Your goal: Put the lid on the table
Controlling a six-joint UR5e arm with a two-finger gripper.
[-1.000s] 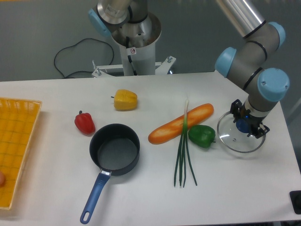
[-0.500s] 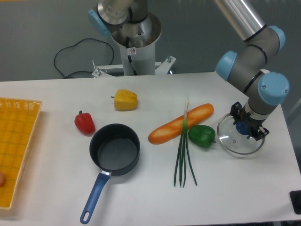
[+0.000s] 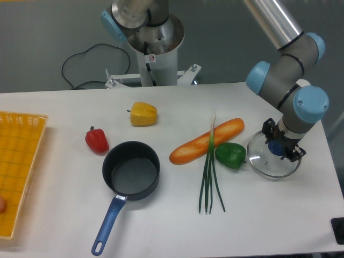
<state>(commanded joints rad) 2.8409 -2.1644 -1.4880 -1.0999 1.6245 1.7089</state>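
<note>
Camera view from the front shows the white bench [image 3: 269,215] with the arm reaching down at its right end. The pincer [image 3: 279,147] is closed around the dark blue knob of the glass lid [image 3: 273,161], its two dark fingers on either side of the knob. The lid lies near the right edge of the bench, just beside the green pepper [image 3: 230,155]; whether its rim is touching the surface or held slightly tilted above it cannot be told. A bread loaf [image 3: 207,141] lies at an angle left of the pepper, crossed by green onions [image 3: 208,177]. Further left sit a dark saucepan [image 3: 130,171] with a blue handle, a red pepper [image 3: 97,140], a yellow pepper [image 3: 143,114], and a yellow woven tray [image 3: 19,161] at the left edge.
</note>
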